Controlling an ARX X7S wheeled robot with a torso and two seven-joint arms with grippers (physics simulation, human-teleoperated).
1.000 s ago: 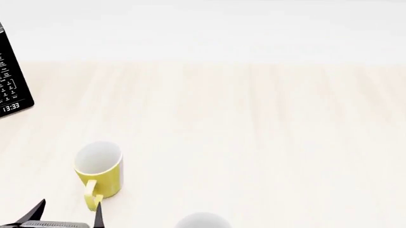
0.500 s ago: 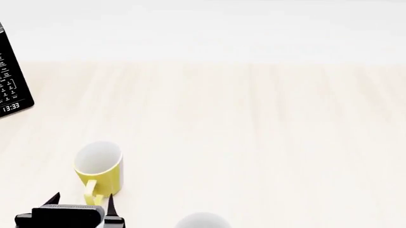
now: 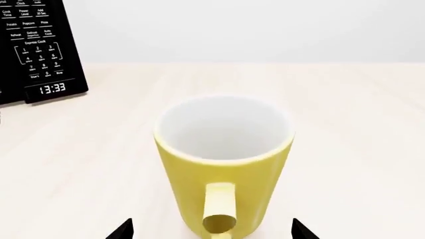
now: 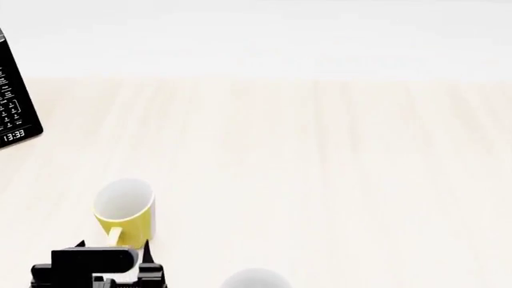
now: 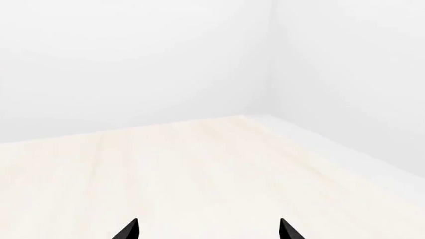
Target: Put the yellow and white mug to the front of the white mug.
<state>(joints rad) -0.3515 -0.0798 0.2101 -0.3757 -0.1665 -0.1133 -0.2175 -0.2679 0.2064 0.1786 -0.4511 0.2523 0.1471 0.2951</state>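
Left gripper point(image 4: 112, 245) jaws wide, straddling the handle of the upright yellow and white mug point(image 4: 126, 213), white mug point(image 4: 254, 279) near on the table point(image 4: 320, 168), right gripper point(image 5: 207, 229) jaws wide, empty.

The black glossy microwave control panel point(image 3: 41, 50) shows a white digital clock reading "13:33" point(image 3: 53, 89); its small keypad labels, perhaps "Express Cook" among them, are too blurred to trust

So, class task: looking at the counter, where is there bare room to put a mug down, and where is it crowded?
Free: the wide stretch of counter right of the yellow and white mug, back to the wall, and right of the microwave. Crowded: the near left corner, where the left end effector brackets that mug's handle, with the white mug at the near edge.
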